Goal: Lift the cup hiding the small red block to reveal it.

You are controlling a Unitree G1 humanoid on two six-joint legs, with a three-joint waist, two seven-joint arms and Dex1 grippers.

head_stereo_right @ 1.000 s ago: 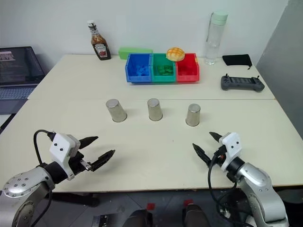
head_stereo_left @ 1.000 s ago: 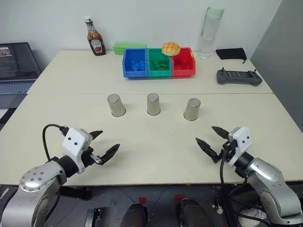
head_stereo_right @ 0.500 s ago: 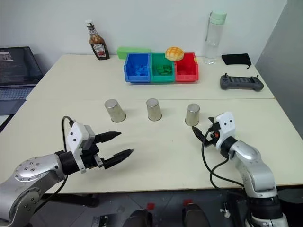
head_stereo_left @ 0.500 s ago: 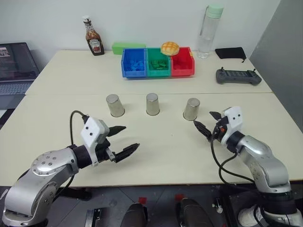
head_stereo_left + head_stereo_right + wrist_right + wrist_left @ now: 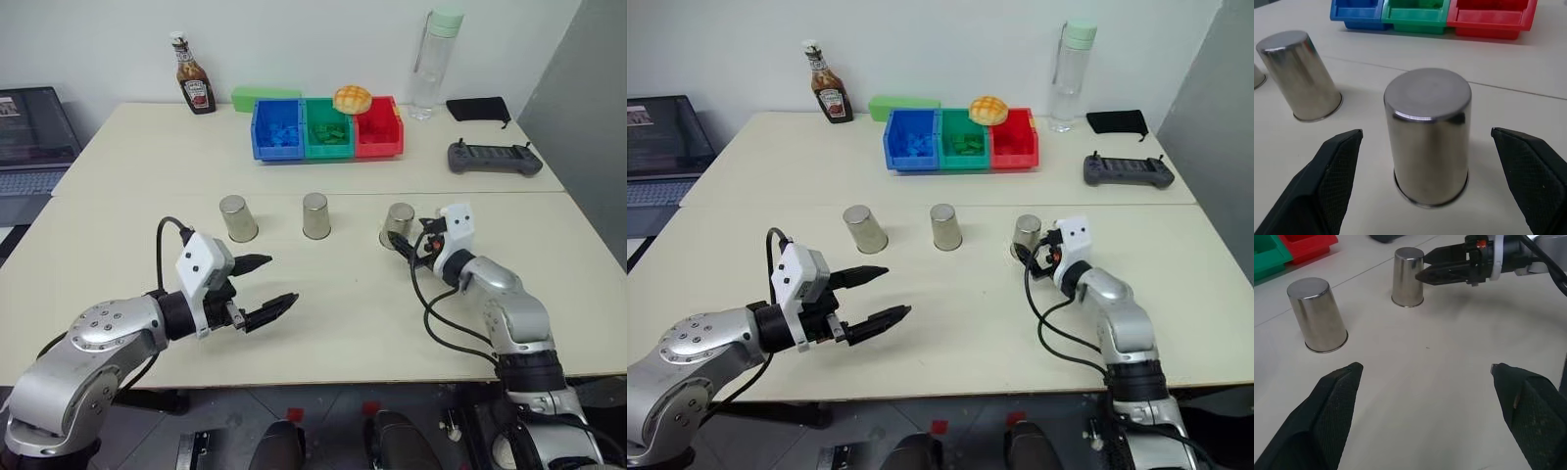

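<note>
Three upside-down metal cups stand in a row on the table (image 5: 323, 294). The right cup (image 5: 1427, 134) sits between the wide-spread fingers of the right gripper (image 5: 1427, 171), which has hold of nothing. The middle cup (image 5: 315, 215) and left cup (image 5: 235, 217) stand apart. The left gripper (image 5: 263, 291) hovers nearer the table's front edge, fingers open and empty. The red block is hidden.
</note>
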